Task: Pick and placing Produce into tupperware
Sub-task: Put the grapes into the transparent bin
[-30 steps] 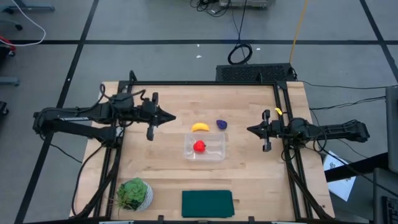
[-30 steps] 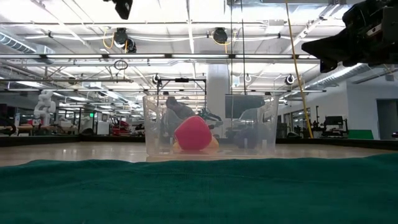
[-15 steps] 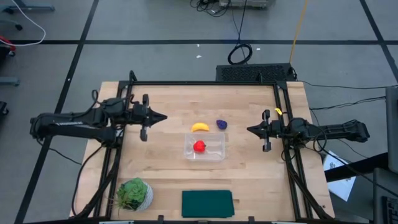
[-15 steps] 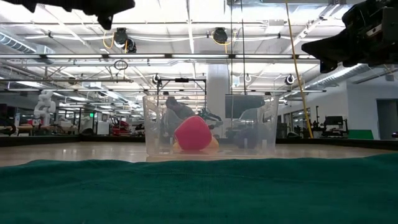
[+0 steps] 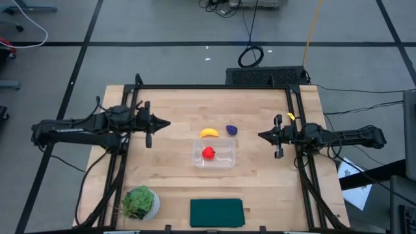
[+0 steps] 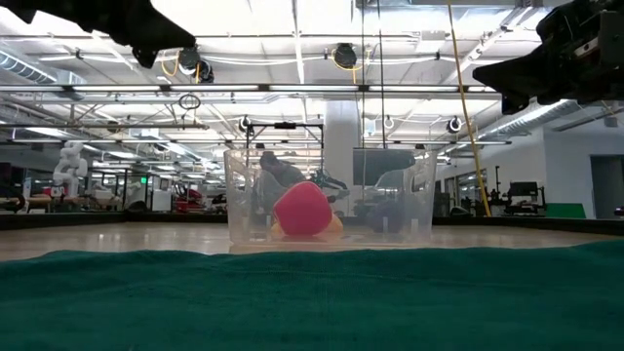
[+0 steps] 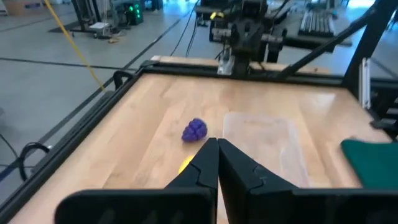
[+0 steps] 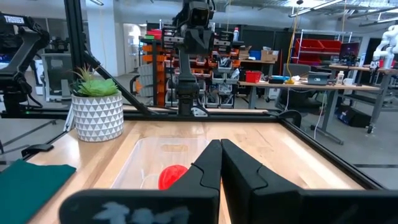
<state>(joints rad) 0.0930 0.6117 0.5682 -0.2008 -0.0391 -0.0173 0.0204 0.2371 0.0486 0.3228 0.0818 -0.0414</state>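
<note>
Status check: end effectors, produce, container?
Both end effectors, left and right, shut, empty. Red fruit in tupperware; banana, grapes outside. Nothing blocking.

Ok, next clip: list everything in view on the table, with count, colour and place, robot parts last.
red fruit: one, red, inside the tupperware.
tupperware: one, clear, middle of the table.
banana: one, yellow, on the wood just beyond the tupperware's far edge.
grape cluster: one, purple, beside the banana, toward the right arm's side.
potted plant: one, green leaves in a white patterned pot, near-left corner.
cloth: one, dark green, flat rectangle at the near edge.
table: one, light wood, with a black frame.
left gripper: one, dark, shut and empty, above the left side.
right gripper: one, dark, shut and empty, above the right side.
</note>
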